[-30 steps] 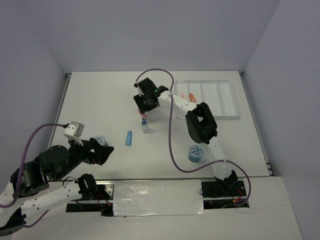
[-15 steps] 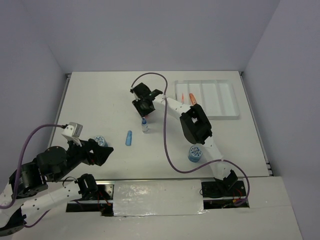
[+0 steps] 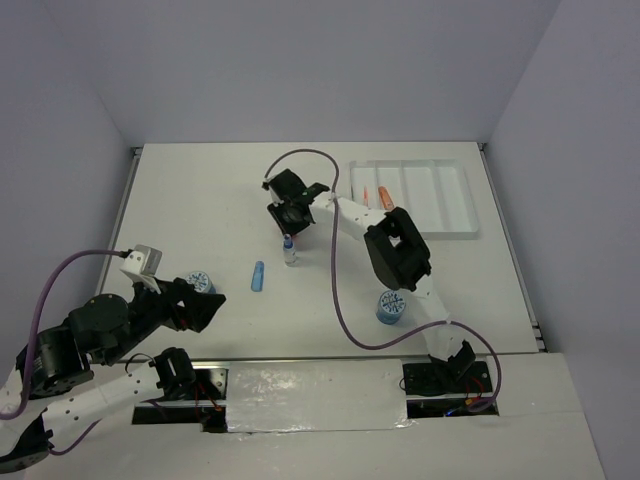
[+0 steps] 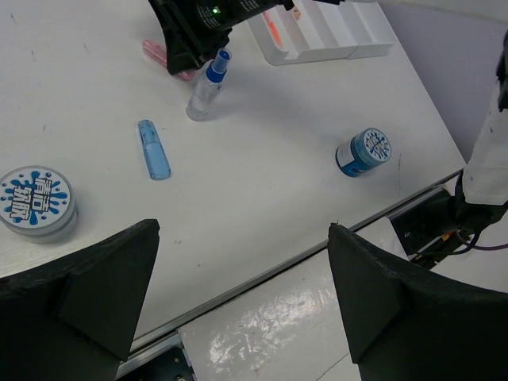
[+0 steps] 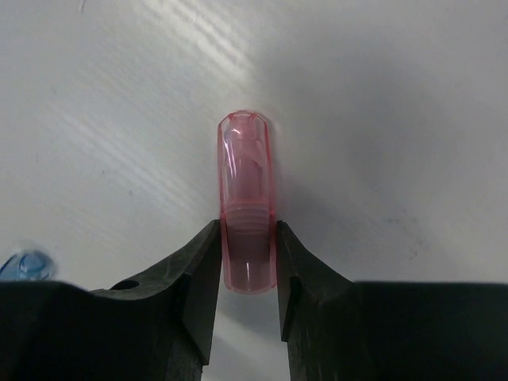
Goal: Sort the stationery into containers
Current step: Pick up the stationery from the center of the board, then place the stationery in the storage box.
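Near the bases the left gripper hangs wide apart and empty, while farther out the right gripper clamps the lying pink capsule by one end, so it may swivel loose on lifting, or topple the blue-capped bottle just beside it, short of the far tray.

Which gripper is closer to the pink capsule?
Right. The right gripper has the pink capsule between its fingers; the left gripper hangs open far off to the near left.
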Tool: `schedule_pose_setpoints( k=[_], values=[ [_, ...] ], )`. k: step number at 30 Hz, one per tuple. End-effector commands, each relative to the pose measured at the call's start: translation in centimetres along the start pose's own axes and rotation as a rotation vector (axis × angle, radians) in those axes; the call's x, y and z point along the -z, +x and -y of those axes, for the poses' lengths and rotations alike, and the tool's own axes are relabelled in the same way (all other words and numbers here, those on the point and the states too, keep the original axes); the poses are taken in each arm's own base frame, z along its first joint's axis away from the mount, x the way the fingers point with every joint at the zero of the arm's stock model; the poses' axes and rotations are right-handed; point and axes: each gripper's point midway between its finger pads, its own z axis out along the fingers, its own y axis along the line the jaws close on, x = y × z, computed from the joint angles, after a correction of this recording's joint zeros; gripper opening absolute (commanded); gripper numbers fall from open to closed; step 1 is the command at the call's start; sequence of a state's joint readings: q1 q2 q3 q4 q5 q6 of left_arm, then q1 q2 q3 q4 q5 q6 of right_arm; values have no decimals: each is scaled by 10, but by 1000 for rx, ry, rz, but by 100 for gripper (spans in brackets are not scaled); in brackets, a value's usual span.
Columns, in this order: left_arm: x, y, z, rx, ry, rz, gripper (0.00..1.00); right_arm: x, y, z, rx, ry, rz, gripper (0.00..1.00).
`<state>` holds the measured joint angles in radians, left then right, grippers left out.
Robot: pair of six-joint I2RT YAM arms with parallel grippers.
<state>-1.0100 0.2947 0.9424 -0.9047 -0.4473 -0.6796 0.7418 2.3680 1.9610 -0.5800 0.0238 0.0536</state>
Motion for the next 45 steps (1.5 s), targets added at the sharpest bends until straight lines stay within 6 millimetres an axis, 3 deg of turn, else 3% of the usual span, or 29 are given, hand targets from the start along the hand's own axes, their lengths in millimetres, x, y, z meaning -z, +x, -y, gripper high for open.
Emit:
schedule_pose_setpoints(
  k=[1, 6, 8, 10, 11, 12, 15, 16, 20, 26, 33, 37, 39, 41, 42, 43, 44, 45],
  values=[
    [-1, -8, 6, -7, 26, 32, 99, 59, -57, -16, -40, -77, 220, 22],
    [-1, -8, 5, -5, 23, 34, 99, 106, -95, 7, -93, -45, 353, 22],
    [0, -8, 5, -3, 23, 36, 99, 120, -98, 36, -133, 10, 359, 22],
    [0, -9, 5, 1, 26, 40, 99, 129, -94, 80, -222, 61, 353, 23],
    [0, -9, 5, 1, 23, 42, 99, 127, -84, 97, -254, 78, 330, 23],
    [1, -9, 5, 1, 27, 43, 99, 129, -69, 132, -314, 127, 295, 23],
    [2, -10, 5, 0, 35, 46, 99, 138, -36, 189, -382, 245, 270, 23],
    [2, -9, 6, -2, 38, 44, 99, 145, -25, 217, -409, 281, 273, 23],
    [-1, -8, 9, -12, 44, 35, 99, 151, 4, 257, -429, 324, 250, 25],
    [-3, -7, 8, -16, 36, 25, 99, 149, 18, 302, -471, 384, 207, 27],
    [-2, -7, 9, -18, 45, 28, 99, 121, 32, 305, -497, 332, 153, 48],
    [-3, -7, 9, -15, 36, 25, 99, 120, 35, 304, -503, 336, 136, 59],
    [-3, -7, 7, -12, 22, 24, 99, 126, 33, 302, -512, 341, 148, 63],
    [-5, -7, 4, -1, 3, 28, 99, 145, 21, 296, -518, 347, 185, 65],
    [-8, -6, 0, -4, -30, 20, 99, 149, 16, 280, -501, 336, 191, 65],
    [-9, -6, -1, 5, -48, 13, 99, 177, 2, 274, -506, 375, 252, 67],
    [-15, -3, -4, 2, -83, -5, 99, 190, -5, 263, -501, 389, 283, 70],
    [-17, 0, -9, -1, -122, -19, 99, 190, -3, 236, -476, 380, 285, 73]
  ],
)
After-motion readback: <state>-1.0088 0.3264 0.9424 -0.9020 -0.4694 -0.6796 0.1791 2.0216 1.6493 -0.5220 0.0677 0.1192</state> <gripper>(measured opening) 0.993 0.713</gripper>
